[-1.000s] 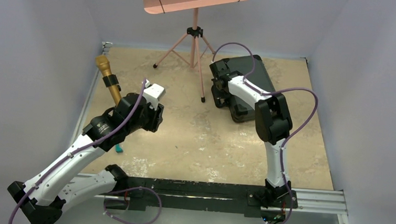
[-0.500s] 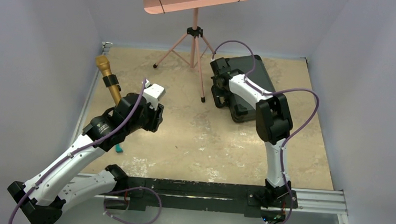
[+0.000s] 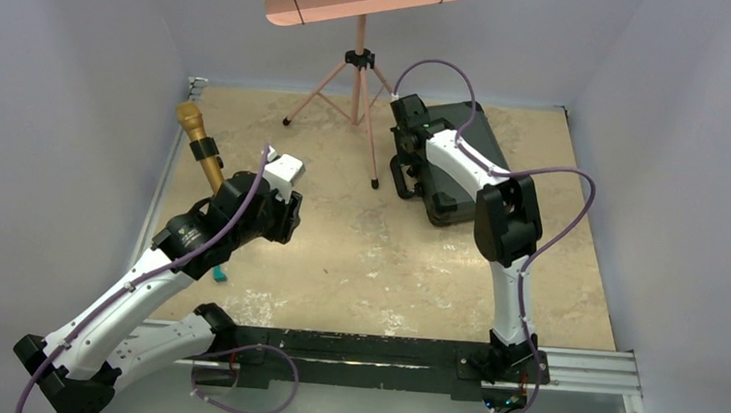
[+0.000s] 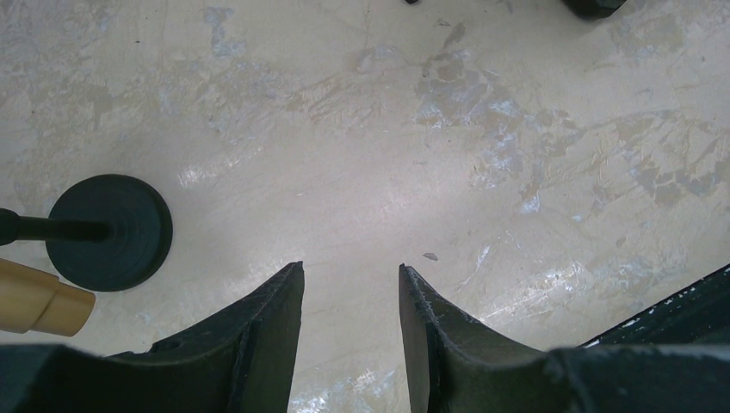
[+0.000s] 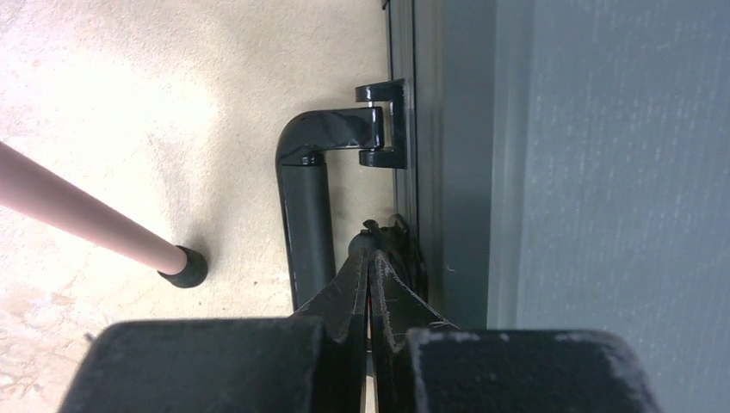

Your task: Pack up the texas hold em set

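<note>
At far right of the tabletop (image 3: 387, 257): black hard case (image 3: 483, 137) lies flat with its lid closed. The handle (image 3: 399, 182) is on the edge that faces left.

Right gripper (image 5: 370, 254): fingers pressed fully together, nothing held. The tips point at the case's seam edge, just beside the handle, at a small black fitting, probably a latch. The wrist view does not show whether the tips touch it.

Stand leg (image 5: 185, 267): its black rubber foot rests on the tabletop left of the handle, apart from it.

Left gripper (image 4: 351, 274): fingers partway open with a narrow gap and nothing between them. It hovers over bare tabletop at left-centre, well apart from the case.

Gold microphone (image 3: 201, 146): stands tilted just beyond the left arm. Its round black base (image 4: 108, 232) is left of the fingers in the wrist view.

Small teal piece (image 3: 218, 274): on the tabletop beside the left forearm.

Pink music stand (image 3: 357, 60): on its tripod at the far edge, between the microphone and the case.
</note>
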`<state>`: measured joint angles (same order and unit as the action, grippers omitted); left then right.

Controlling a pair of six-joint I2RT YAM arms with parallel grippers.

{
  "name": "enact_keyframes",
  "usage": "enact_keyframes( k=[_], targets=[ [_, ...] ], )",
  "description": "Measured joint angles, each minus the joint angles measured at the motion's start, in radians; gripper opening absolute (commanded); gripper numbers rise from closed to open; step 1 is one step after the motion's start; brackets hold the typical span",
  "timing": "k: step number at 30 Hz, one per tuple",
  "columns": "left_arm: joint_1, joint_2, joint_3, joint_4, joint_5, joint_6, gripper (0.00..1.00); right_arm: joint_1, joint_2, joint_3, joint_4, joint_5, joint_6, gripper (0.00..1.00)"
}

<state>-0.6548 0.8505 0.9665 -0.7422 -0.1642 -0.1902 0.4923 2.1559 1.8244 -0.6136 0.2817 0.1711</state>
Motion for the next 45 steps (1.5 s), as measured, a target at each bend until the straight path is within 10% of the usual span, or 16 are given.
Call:
enact_keyframes(
  k=[45],
  targets=[
    [0.000, -0.012, 0.000, 0.000, 0.001, 0.000, 0.49, 0.001, 0.071, 0.000, -0.004, 0.040, 0.005, 0.00]
  ],
)
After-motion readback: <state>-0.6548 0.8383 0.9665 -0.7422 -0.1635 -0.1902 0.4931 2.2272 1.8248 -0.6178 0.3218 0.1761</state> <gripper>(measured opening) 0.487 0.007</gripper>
